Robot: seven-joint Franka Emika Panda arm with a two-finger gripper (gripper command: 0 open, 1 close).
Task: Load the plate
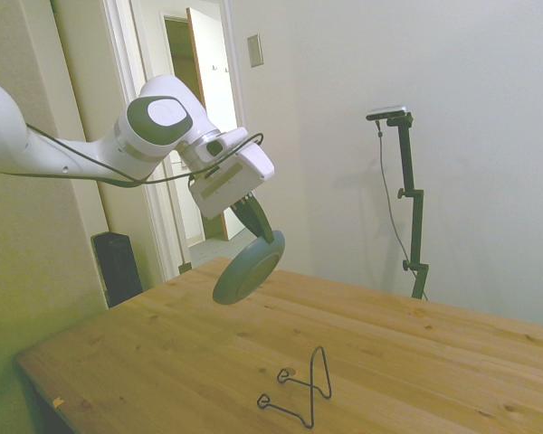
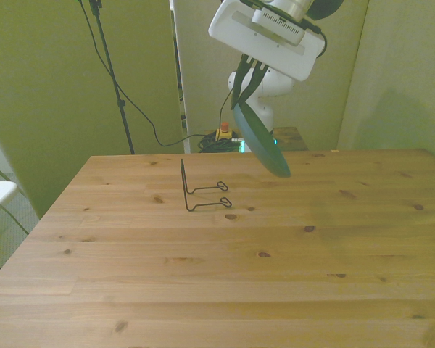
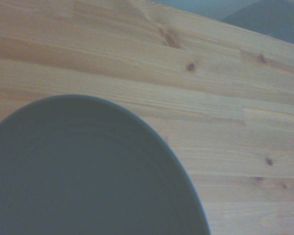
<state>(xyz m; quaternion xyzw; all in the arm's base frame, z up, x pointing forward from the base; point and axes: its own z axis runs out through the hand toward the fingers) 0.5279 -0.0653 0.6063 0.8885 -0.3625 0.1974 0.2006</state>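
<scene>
- Claw [image 1: 264, 228] up in the air over the table, dark fingers [image 2: 245, 81] squeezed tight on the top edge of the plate [image 1: 249, 268].
- Plate hanging below the claw, tilted steeply on its edge, not touching the wood.
- Plate round, dark grey-green, dull, with a low raised rim.
- In the wrist view, plate [image 3: 83, 171] filling a big part of the picture, plain wood with knots behind it.
- In the front view, plate [image 2: 261, 141] slanting down toward the front view's right, low end above the far part of the table.
- White arm [image 1: 90, 149] reaching in from the side view's left, with a black cable looping along it.
- Thin black wire stand [image 1: 300, 389] sitting on the table [image 1: 163, 362], below the plate and well apart from it.
- In the front view, wire stand [image 2: 203, 190] toward the front view's left of the plate, with one tall upright loop and two low prongs lying on the wood.
- Open door [image 1: 208, 99] far behind the arm.
</scene>
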